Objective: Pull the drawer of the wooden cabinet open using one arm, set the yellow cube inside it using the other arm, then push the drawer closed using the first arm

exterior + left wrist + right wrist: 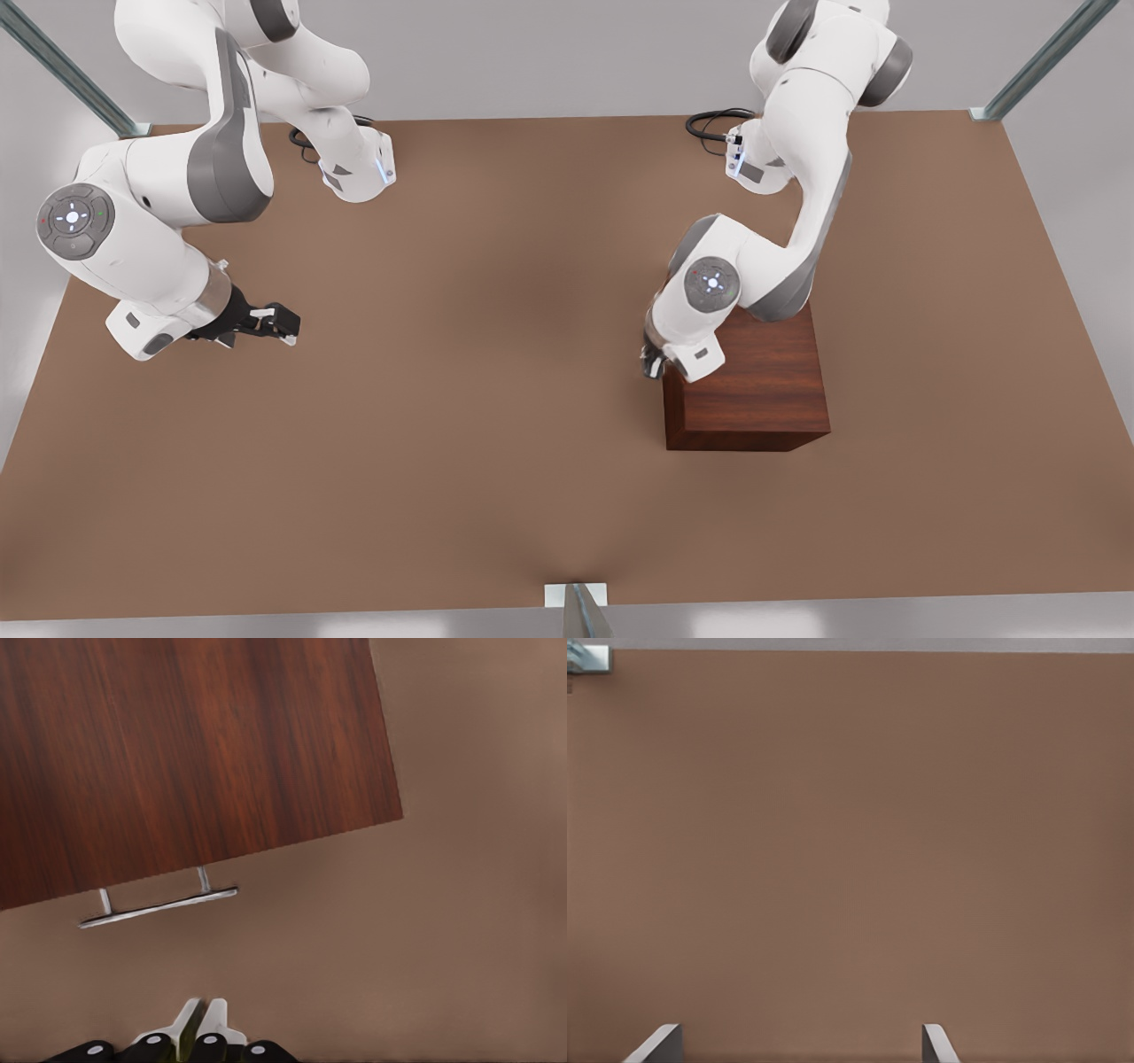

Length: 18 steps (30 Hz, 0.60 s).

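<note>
The wooden cabinet (753,390) stands on the table at the front view's right, and its drawer front sits flush with the body. Its thin silver handle (159,906) sticks out from that front. My left gripper (653,363) hovers just off the handle side of the cabinet, a short way from the handle, with its fingers (189,1017) pressed together. My right gripper (276,323) waits high over bare table at the front view's left. Its fingers (935,1043) are spread wide with nothing between them. The yellow cube is out of view.
The brown table (496,425) stretches wide between the two arms and in front of the cabinet. Metal frame posts (580,607) stand at the table's edges and corners. Cables (713,120) lie by the arm bases at the back.
</note>
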{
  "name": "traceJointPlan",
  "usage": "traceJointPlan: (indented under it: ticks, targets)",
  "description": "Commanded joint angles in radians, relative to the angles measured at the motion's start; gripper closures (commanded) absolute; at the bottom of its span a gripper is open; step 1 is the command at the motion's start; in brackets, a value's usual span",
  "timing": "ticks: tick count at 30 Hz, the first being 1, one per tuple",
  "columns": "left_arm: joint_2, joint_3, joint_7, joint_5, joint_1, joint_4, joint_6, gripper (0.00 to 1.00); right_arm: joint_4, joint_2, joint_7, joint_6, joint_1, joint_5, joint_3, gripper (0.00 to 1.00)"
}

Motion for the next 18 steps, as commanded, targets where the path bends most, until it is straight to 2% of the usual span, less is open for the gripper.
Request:
traceJointPlan:
  ticks: [1, 2, 3, 5, 6, 10, 11, 18]
  targets:
    - [-0.014, 0.002, 0.654, -0.024, 0.103, 0.076, -0.202, 0.11, 0.000, -0.002, -0.024, 0.000, 0.000, 0.001, 0.000, 0.00]
    - [-0.020, 0.004, 0.885, -0.013, 0.162, 0.083, -0.208, 0.00, 0.000, -0.002, -0.024, 0.000, 0.000, 0.001, 0.000, 0.00]
    - [-0.060, 0.007, 1.089, 0.053, 0.185, 0.083, -0.214, 0.00, 0.000, -0.002, -0.024, 0.000, 0.000, 0.001, 0.000, 0.00]
    - [-0.107, 0.002, 1.490, 0.056, 0.299, 0.083, -0.302, 0.00, 0.000, 0.000, -0.024, 0.000, 0.000, 0.001, 0.000, 0.00]
    - [-0.181, 0.016, 1.629, 0.051, 0.325, 0.074, -0.311, 0.00, 0.000, -0.002, -0.024, 0.000, 0.000, 0.001, 0.000, 0.00]
    - [-0.239, 0.068, 1.755, 0.054, 0.314, 0.070, -0.366, 0.00, 0.000, -0.002, -0.024, 0.000, 0.000, 0.001, 0.000, 0.00]
    - [-0.241, 0.123, 1.748, 0.048, 0.265, 0.071, -0.368, 0.00, 0.000, 0.000, -0.024, 0.000, 0.000, 0.001, 0.000, 0.00]
    - [-0.227, 0.128, 1.883, 0.061, 0.242, 0.126, -0.363, 0.00, 0.002, 0.000, -0.025, 0.000, -0.001, 0.001, 0.000, 0.00]
